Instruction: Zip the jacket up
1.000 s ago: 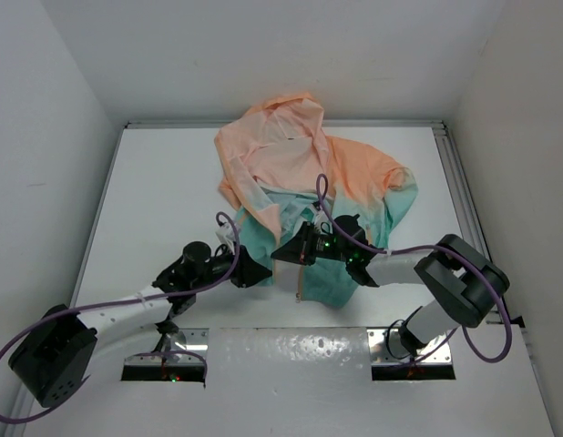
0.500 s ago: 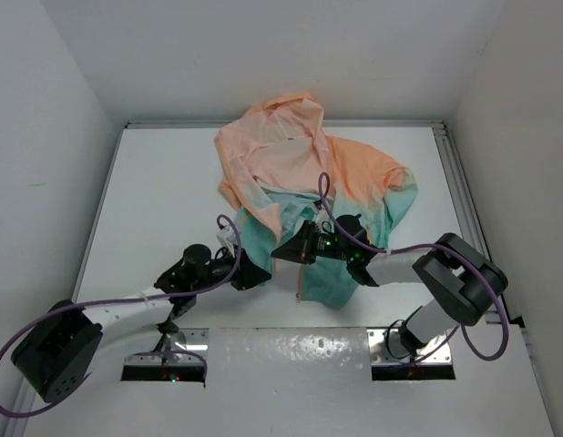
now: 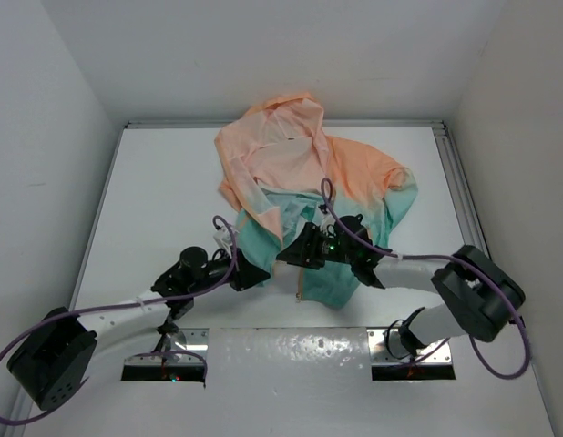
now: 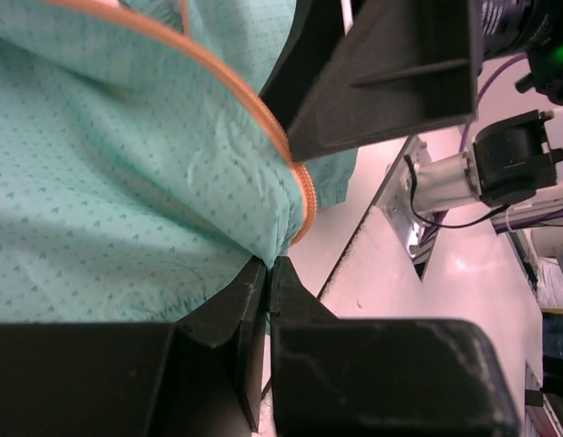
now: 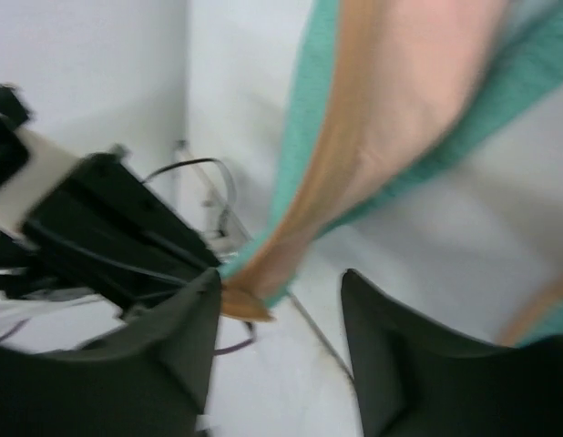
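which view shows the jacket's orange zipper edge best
Left wrist: the zipper edge runs close and sharp, with its teeth visible. The top external view shows the zipper edge only as a thin, faint line. The right wrist view blurs the zipper edge into an orange band.

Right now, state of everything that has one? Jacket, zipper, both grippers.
jacket, lying spread on the table, front open, hood at the far side.
zipper, undone; orange-trimmed lower end not joined.
left gripper, shut, pinching the teal hem beside the zipper end.
right gripper, open, nothing clamped; blurred view, jacket edge near one finger.
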`<state>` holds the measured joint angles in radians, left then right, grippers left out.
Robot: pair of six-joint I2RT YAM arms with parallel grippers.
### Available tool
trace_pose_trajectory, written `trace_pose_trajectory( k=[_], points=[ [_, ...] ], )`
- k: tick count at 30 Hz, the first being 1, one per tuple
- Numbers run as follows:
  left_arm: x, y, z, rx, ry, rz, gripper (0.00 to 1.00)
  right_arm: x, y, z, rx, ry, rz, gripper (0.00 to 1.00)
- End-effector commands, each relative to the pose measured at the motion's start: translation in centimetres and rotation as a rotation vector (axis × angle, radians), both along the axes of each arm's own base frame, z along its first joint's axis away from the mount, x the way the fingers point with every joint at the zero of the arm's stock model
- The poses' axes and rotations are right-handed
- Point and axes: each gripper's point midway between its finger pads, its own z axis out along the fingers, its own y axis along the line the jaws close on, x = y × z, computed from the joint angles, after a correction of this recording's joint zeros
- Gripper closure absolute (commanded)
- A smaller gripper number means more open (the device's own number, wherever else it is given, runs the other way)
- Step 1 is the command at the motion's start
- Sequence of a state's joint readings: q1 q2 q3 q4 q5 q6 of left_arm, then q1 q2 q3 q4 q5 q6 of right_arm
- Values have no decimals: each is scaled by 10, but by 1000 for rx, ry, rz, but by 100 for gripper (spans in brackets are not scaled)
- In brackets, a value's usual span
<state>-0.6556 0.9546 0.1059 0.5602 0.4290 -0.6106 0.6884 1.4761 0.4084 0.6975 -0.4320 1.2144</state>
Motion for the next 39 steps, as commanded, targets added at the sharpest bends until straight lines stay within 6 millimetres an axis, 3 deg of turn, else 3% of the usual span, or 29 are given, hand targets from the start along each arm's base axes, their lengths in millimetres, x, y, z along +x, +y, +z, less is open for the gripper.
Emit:
trace_pose_trajectory(
  k=[1, 3, 4, 5, 6, 8, 12, 13, 14, 18, 33, 39],
  points=[
    [5, -5, 27, -62, -52, 8, 100, 4, -30, -14, -200, -96, -46, 43],
    [10, -4, 30, -50, -33, 32, 100, -3, -52, -32, -313, -77, -81, 39],
    [11, -4, 30, -45, -24, 39, 100, -6, -59, -30, -331, -108, -82, 45],
    [11, -5, 30, -41, -13, 40, 100, -13, -67, -39, -380, -89, -83, 56],
    [11, -5, 30, -41, -7, 36, 100, -17, -71, -42, -411, -98, -69, 81],
    [13, -7, 31, -41, 11, 43, 100, -36, -77, -56, -508, -84, -12, 100],
    [16, -8, 32, -28, 27, 51, 100, -50, -86, -71, -694, -133, 35, 97],
    [16, -8, 33, -29, 28, 50, 100, -52, -86, -72, -713, -143, 43, 91],
    [17, -9, 33, -27, 33, 50, 100, -53, -90, -74, -735, -142, 43, 76],
    [19, -8, 31, -18, 42, 65, 100, -51, -92, -79, -762, -145, 35, 55],
    [21, -7, 15, 18, 54, 71, 100, -41, -77, -81, -982, -300, 47, 53],
    [22, -7, 15, 14, 53, 73, 100, -46, -83, -96, -1010, -264, 56, 53]
  ],
)
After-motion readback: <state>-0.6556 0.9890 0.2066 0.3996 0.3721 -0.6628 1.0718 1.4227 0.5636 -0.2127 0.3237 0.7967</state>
